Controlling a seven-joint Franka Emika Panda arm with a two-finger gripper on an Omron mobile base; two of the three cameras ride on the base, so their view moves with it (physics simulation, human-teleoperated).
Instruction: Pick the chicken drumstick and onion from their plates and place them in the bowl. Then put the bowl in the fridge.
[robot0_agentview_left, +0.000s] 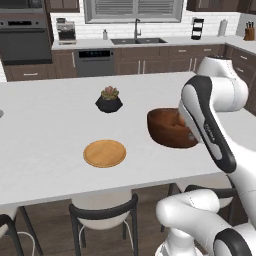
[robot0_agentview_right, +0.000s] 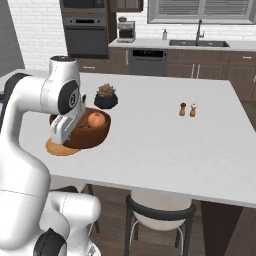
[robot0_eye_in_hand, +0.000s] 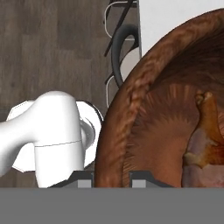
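Straddling the rim of the deep, wood-grained reddish-brown bowl (robot0_eye_in_hand: 131, 127), the gripper (robot0_eye_in_hand: 111, 177) has its jaws closed on that wall. Inside sit one lumpy orange-brown chicken drumstick (robot0_eye_in_hand: 205, 140) and one smooth round onion (robot0_agentview_right: 95, 118). Just beside the bowl is one flat tan wooden plate (robot0_agentview_left: 104, 153).

Bowl (robot0_agentview_left: 167, 127) half behind the arm (hand hidden too); drumstick (robot0_eye_in_hand: 205, 135) edge-cropped.

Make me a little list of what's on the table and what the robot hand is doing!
bowl: dark brown, near the table's front edge
onion: inside the bowl
drumstick: inside the bowl
gripper: fingers on either side of the bowl's rim; grip cannot be told
wooden plate: bare, beside the bowl
plant pot: behind the plate
salt and pepper shakers: standing together, far from the bowl
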